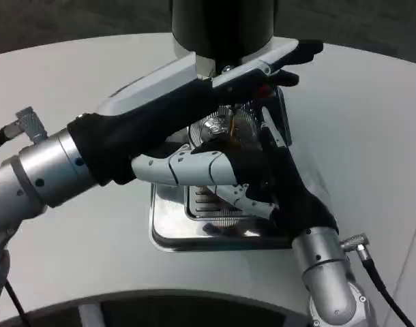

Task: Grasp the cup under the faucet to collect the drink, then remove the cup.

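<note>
A clear cup (228, 129) is held up above the chrome drip tray (168, 235) under the faucet (230, 73) of the black drink dispenser (221, 24). A thin amber stream (232, 126) runs down into it. My right hand (218, 174) comes in from the lower right and grips the cup, its white fingers wrapped around the near side. My left hand (194, 85) reaches across from the left, fingers stretched out flat over the faucet lever (262, 88) and resting on it. Both hands hide much of the cup.
The dispenser sits at the back middle of the round white table (78, 266). The tray's slotted grate (208, 204) shows below my right hand. A cable (378, 286) hangs off the right forearm. Bare table lies left and right of the tray.
</note>
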Action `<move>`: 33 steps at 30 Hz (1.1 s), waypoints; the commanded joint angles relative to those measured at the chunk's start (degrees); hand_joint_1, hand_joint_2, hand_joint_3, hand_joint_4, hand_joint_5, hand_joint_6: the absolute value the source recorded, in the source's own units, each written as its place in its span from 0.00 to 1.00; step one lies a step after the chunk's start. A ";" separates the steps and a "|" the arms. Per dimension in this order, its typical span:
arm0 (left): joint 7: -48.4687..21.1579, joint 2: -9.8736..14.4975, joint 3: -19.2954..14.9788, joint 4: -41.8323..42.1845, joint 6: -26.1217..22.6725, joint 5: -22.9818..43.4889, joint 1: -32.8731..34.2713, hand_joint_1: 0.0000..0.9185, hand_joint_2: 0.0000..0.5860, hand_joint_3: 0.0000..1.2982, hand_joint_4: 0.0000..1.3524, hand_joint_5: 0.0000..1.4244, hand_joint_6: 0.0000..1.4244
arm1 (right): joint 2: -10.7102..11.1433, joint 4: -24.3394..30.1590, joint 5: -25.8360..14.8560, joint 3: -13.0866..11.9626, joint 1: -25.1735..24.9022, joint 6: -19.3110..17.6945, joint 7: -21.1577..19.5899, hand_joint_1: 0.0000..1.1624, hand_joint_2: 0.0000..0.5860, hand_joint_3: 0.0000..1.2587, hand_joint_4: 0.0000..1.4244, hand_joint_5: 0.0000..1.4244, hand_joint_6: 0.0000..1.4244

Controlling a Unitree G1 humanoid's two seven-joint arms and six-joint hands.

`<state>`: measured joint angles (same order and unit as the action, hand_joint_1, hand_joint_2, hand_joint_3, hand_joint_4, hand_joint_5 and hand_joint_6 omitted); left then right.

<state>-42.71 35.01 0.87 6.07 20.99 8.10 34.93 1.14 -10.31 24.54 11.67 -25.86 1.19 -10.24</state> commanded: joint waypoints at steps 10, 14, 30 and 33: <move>10.41 -6.62 -9.29 1.00 3.34 4.43 -4.75 0.00 0.26 0.00 0.00 0.05 0.03 | -1.78 -3.80 -0.81 0.41 -1.01 -2.68 -1.76 0.61 0.31 0.00 0.00 0.01 0.11; 11.29 -6.78 -10.23 1.54 3.50 4.47 -5.85 0.00 0.28 0.00 0.00 0.06 0.03 | -2.10 -4.29 -0.71 0.52 -1.20 -3.07 -2.20 0.61 0.31 0.00 0.00 0.01 0.11; 14.80 -5.67 -17.62 7.01 0.43 4.49 -21.18 0.00 0.34 0.00 0.00 0.07 0.04 | -4.86 -7.50 -2.32 0.43 -2.13 -3.35 -4.24 0.62 0.30 0.00 0.05 0.05 0.15; 14.97 -5.40 -18.94 8.06 -0.11 4.63 -24.83 0.00 0.34 0.00 0.00 0.08 0.05 | -5.11 -8.39 -2.59 0.33 -2.54 -3.60 -4.51 0.62 0.30 0.00 0.06 0.06 0.15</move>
<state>-28.35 28.97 -16.83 12.59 21.43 12.93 13.20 -3.10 -16.85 22.92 11.77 -28.72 -2.16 -15.05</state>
